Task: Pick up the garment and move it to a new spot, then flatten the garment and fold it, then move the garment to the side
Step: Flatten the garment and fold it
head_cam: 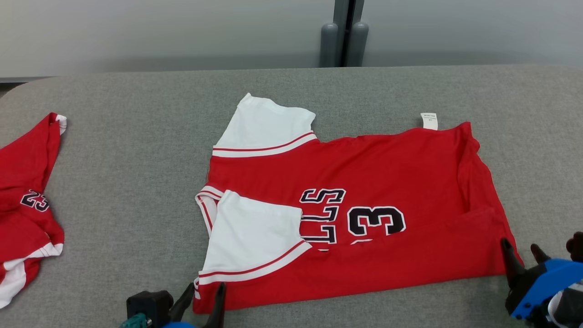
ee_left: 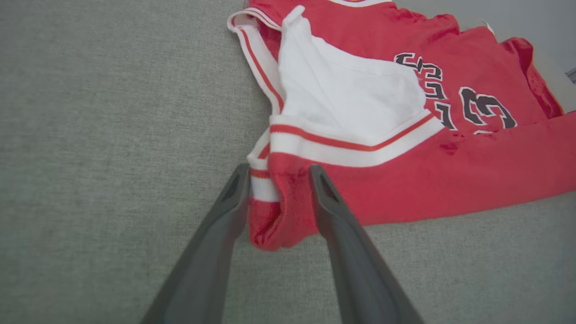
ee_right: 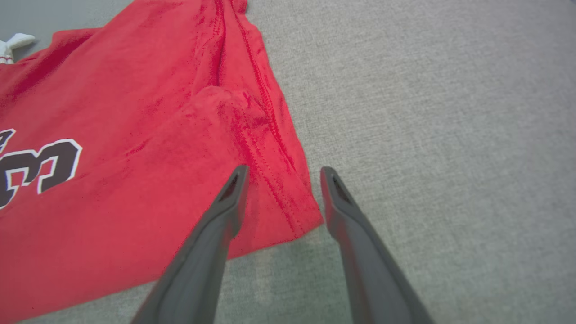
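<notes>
The left jaws stand spread, one dark finger on either side of the rolled collar-end corner of the garment, pinching nothing. The right jaws are spread too, straddling the hem corner at the other end.

The garment lies in the middle of the bench. Its long near side is doubled over and runs along the bench's front edge, and a white sleeve is folded in over the lettering.

If either pair closes and lifts from here, I'd guess it takes only the top layer (the cloth at the hem end looks lumpy, not flat), and the doubled edge peels open. An uneven pull between the two ends could slide that sleeve off and skew the fold. A sideways carry could also run into the second jersey at the bench's left edge.

The head view takes in that second jersey and the white label on the far side. The wrist views show how the cloth sits between each pair of fingers.
</notes>
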You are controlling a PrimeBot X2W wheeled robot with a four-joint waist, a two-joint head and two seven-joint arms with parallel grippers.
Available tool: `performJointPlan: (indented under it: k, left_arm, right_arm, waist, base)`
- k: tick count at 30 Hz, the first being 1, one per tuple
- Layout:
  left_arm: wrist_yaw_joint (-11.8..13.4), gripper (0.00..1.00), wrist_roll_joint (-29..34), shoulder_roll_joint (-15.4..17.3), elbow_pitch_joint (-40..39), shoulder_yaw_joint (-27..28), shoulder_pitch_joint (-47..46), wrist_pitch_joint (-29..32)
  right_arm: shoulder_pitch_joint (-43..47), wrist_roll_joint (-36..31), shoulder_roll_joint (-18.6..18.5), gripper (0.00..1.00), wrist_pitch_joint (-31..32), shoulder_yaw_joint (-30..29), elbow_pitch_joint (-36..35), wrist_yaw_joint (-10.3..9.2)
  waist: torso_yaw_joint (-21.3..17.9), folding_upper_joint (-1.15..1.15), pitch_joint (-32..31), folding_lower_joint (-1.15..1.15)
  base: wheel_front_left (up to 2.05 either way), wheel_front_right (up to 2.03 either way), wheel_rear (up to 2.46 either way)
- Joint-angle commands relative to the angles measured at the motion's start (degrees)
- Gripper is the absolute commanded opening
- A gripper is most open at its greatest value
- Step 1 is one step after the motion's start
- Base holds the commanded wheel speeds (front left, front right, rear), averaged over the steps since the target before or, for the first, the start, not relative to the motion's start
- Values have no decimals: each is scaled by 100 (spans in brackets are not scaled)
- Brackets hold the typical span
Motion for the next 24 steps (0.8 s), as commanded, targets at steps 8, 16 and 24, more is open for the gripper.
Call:
performJointPlan:
  k: [8,16,24]
  left_arm:
    - [-336,100,-7,458,-218,241,-1030,472]
    - [-1294,100,-373,1255,397,645,-2994,1675]
    - [-1916,100,-1178,1729,1159,1020,-4619,3129]
  right_arm:
    - [-938,-556,-20,100,899,365,-862,4]
    - [-2879,-699,-27,100,1729,1327,-448,4]
    - [-4229,-426,-18,100,1712,2071,472,4]
  waist:
    - [-161,0,316,0]
    - [-693,0,1151,0]
    - [-1245,0,1791,0]
  base:
    - [0,0,0]
    - [0,0,0]
    - [0,0,0]
